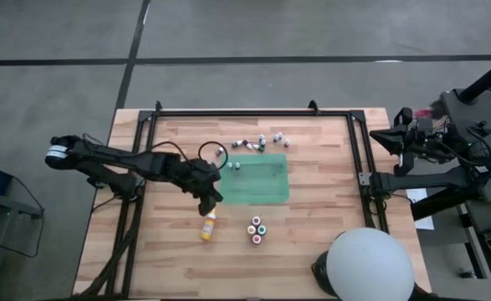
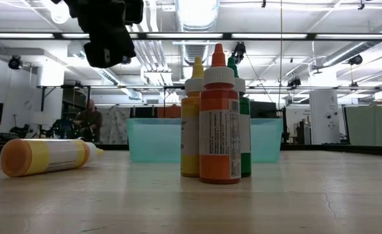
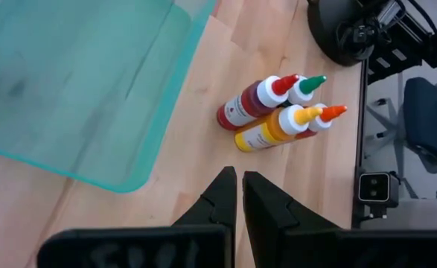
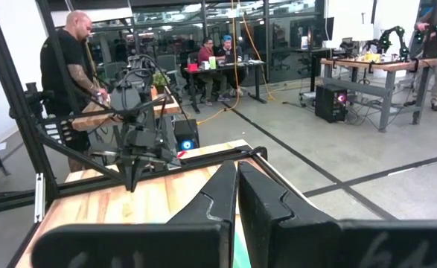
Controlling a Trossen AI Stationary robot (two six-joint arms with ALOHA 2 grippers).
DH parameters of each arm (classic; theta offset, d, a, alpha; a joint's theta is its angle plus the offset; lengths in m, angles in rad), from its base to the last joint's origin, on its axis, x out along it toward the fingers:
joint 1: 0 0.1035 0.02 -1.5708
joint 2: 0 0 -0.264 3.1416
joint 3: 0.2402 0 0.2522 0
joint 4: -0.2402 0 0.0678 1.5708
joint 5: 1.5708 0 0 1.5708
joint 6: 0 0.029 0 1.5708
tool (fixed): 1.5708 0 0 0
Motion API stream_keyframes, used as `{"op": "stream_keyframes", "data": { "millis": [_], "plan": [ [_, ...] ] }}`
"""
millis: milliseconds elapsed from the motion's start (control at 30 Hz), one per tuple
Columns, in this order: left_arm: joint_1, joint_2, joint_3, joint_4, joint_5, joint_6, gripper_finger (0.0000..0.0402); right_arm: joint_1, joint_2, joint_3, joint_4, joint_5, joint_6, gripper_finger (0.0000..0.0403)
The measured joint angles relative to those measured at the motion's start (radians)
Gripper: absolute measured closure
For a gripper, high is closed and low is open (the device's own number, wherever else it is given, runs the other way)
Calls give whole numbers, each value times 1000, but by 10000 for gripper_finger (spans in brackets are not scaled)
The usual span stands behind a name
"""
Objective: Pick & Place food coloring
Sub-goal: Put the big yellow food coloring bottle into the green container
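Four food coloring bottles [image 3: 278, 113] with red, green, yellow and orange tips stand upright in a tight group [image 1: 257, 230] on the wooden table, near its front edge. A yellow-orange bottle [image 1: 207, 226] lies on its side [image 2: 44, 156] left of them. Several tiny bottles [image 1: 260, 143] sit past the far edge of the translucent green tray [image 1: 262, 182], and two more [image 1: 233, 165] at its left end. My left gripper [image 3: 237, 195] hangs shut and empty above the table [image 1: 213, 199], over the fallen bottle. My right gripper [image 4: 237, 195] is shut and empty, off the table's right side [image 1: 381, 136].
A black rail frame [image 1: 253, 113] runs along the table's far, left and right sides. A white dome [image 1: 369, 263] sits at the near right corner. A black cable loop [image 1: 210, 152] is part of my left arm. People stand in the room behind [image 4: 73, 67].
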Motion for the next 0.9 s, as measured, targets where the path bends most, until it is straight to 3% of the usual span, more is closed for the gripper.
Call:
{"op": "stream_keyframes", "data": {
  "millis": [233,567,900],
  "plan": [
    [3,-16,-5,-9,11,46,383,0,0,0,0,0,2,394],
    [3,-18,-6,-136,19,27,275,0,0,0,0,0,2,394],
    [3,27,-6,-212,70,-332,266,0,0,0,0,0,1,394]
  ]
}}
